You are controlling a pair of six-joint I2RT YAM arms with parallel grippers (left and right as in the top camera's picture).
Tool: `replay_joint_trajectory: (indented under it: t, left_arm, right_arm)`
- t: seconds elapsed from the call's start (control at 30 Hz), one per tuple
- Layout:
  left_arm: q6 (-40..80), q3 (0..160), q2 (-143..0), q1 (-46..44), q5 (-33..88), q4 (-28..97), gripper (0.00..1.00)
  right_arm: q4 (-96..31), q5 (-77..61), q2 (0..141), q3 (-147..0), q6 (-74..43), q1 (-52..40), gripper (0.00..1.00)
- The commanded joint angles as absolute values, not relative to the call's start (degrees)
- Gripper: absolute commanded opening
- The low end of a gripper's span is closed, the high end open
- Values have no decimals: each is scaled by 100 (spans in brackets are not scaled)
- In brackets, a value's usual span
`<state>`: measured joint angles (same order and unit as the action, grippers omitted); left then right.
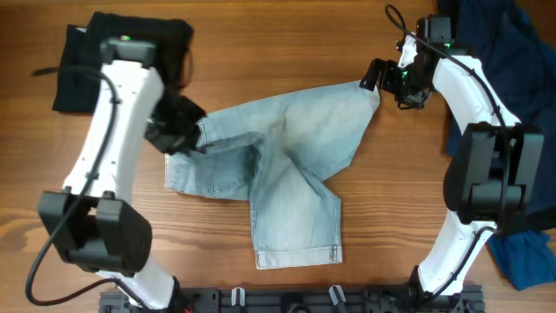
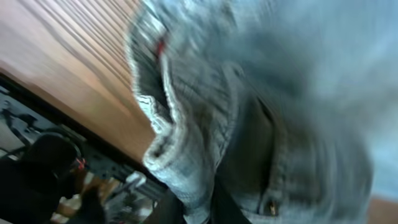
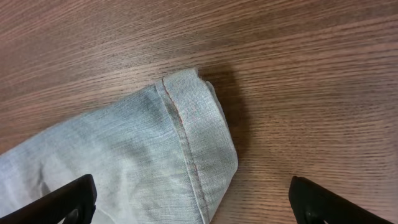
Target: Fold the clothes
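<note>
- Left gripper [image 1: 178, 132] clamps the denim shorts [image 1: 278, 165] at 9 o'clock, apparently to fold them.
- Right gripper [image 3: 191, 186], jaws apart, hovers over the 2 o'clock cuffed hem [image 3: 199, 137], likely to grasp.

Denim shorts [image 3: 124, 155], cuffed hem on table [image 3: 280, 62]; fingers [image 3: 56, 202] wide apart.

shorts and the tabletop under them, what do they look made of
The shorts look like washed, pale blue denim. A fine woven texture shows, and the cuffed hem carries a line of tan stitching. The finish is matte and soft. The tabletop looks like wood or a wood-look laminate, with long brown grain lines and a smooth, low-sheen surface. Which of the two it is cannot be told.
</note>
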<state>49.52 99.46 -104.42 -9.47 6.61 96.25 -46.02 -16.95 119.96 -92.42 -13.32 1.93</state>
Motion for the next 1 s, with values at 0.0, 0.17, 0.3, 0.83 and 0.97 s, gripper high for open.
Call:
replay_joint_trajectory:
  t: [0.0,0.17,0.3,0.83,0.97]
  left_arm:
    - [5061,9568,-10307,-1721,1083,9657,8]
    - [6355,8309,-10298,-2536,530,9660,4]
    - [7686,6960,-10162,-3006,309,9657,7]
    - [7555,8261,-10082,-1789,-884,8536,88]
    - [6724,8401,-10106,-1245,-913,7723,100]
  right_arm:
    - [-4611,-1809,12044,-9380,-1041,185,100]
    - [-4606,-1804,12044,-9380,-897,185,100]
    - [-4582,-1806,12044,-9380,-899,185,100]
    - [-4547,-1942,12044,-9380,-746,178,100]
    - [-4508,-1940,12044,-9380,-742,178,100]
